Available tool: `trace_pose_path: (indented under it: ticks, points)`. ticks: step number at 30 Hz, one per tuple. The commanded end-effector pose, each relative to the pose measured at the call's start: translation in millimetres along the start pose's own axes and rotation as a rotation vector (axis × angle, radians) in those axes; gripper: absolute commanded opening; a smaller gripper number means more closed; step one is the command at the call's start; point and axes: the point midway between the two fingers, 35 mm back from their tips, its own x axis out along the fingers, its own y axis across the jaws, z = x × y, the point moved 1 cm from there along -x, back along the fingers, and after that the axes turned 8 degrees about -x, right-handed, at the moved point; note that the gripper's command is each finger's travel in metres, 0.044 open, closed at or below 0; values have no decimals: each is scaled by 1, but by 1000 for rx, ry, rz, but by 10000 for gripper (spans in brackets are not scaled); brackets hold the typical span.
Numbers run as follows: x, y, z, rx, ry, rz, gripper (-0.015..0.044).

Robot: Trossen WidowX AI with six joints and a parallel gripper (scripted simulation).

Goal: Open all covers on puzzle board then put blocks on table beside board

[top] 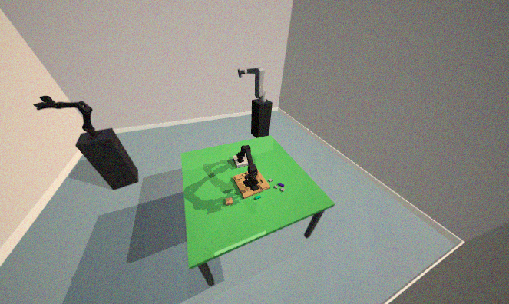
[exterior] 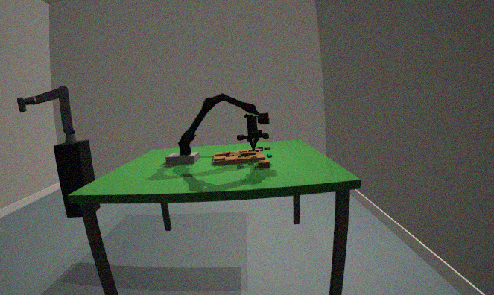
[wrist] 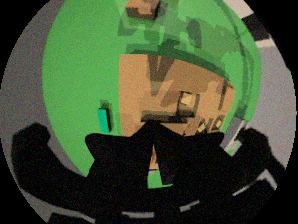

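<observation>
The wooden puzzle board (top: 245,193) (exterior: 223,162) (wrist: 131,90) lies on the green table, with covers and dark slots on its top. My gripper (exterior: 253,150) is shut and empty, pointing down with its tips at or just above the board's top, toward the side away from the arm's base. In the wrist view the dark fingers hide the near part of the board. A teal block (top: 257,197) (exterior: 269,156) (wrist: 104,120) lies on the table beside the board. A purple block (top: 281,185) lies on the table on another side. Which covers stand open is too small to tell.
An orange-brown block (top: 229,201) (exterior: 264,164) (wrist: 142,8) lies on the table off a board corner. Small grey pieces (top: 282,190) (top: 270,180) lie near the purple block. The arm's pale base (top: 241,163) (exterior: 182,159) stands behind the board. Two other arms stand on pedestals off the table.
</observation>
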Motion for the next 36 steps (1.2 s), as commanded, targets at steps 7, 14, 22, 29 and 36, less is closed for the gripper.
trace_pose_path:
  ticks: [7, 14, 22, 29, 36]
  points:
    - [-16, 1, 0, 5, -3, 6, 0]
    - [-25, 1, -1, 5, -3, 6, 0]
    - [-30, -15, -5, -234, 0, -1, 0]
    - [-41, -49, -12, -709, 1, -3, 0]
    - [-47, -86, -20, -1195, 4, -5, 0]
